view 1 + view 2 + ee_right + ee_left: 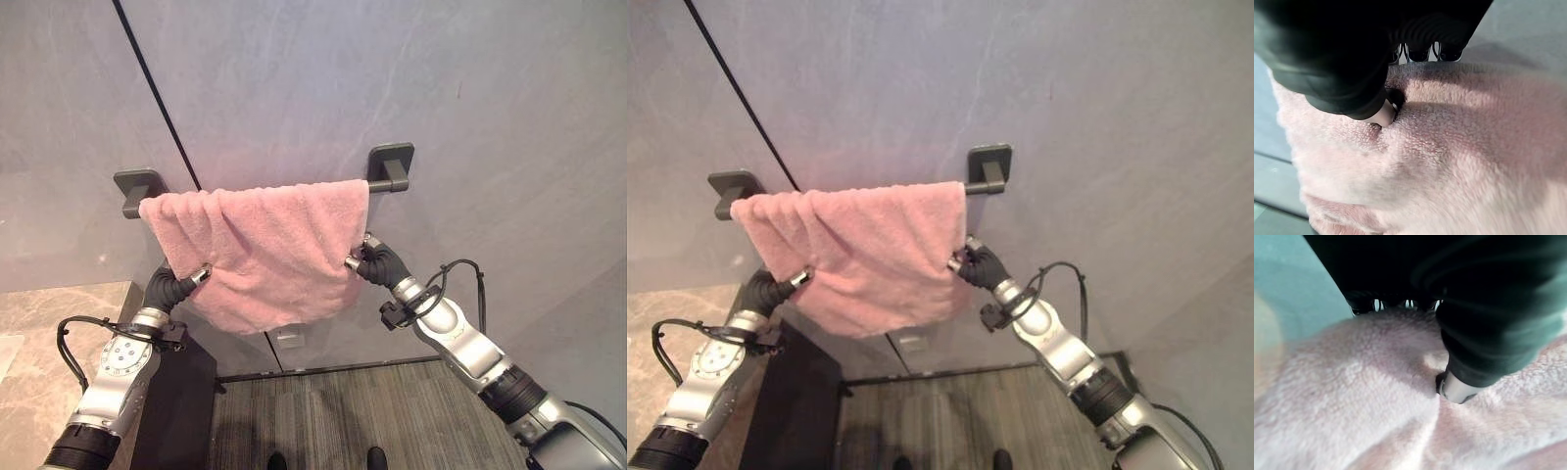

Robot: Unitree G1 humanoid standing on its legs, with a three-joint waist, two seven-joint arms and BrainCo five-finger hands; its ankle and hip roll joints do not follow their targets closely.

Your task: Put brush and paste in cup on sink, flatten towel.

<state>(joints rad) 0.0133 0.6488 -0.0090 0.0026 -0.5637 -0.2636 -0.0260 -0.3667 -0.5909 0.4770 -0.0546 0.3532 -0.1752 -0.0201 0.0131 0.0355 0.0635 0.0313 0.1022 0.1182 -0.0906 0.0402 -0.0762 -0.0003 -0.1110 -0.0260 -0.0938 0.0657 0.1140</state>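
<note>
- One pink towel (265,250) hangs over a dark bar on the grey wall, and both hands are on it, one at each side edge.
- Left side: the marble-patterned counter (59,313) shows at the lower left, its beige top veined and smooth. Above it sits the left of two dark, squarish wall brackets (137,186).
- The left hand (181,284) pinches the towel's left edge; in its wrist view the thumb (1454,387) presses into the fluffy pile with fingers behind the cloth.
- Middle: the towel is terry, soft and looped, bunched into diagonal folds on its left half, with its lower hem sagging in a curve.
- Right side: the right hand (372,259) pinches the towel's right edge just below the second bracket (392,166); its thumb (1383,112) digs into the cloth.
- Below lies ribbed grey carpet (392,411).
</note>
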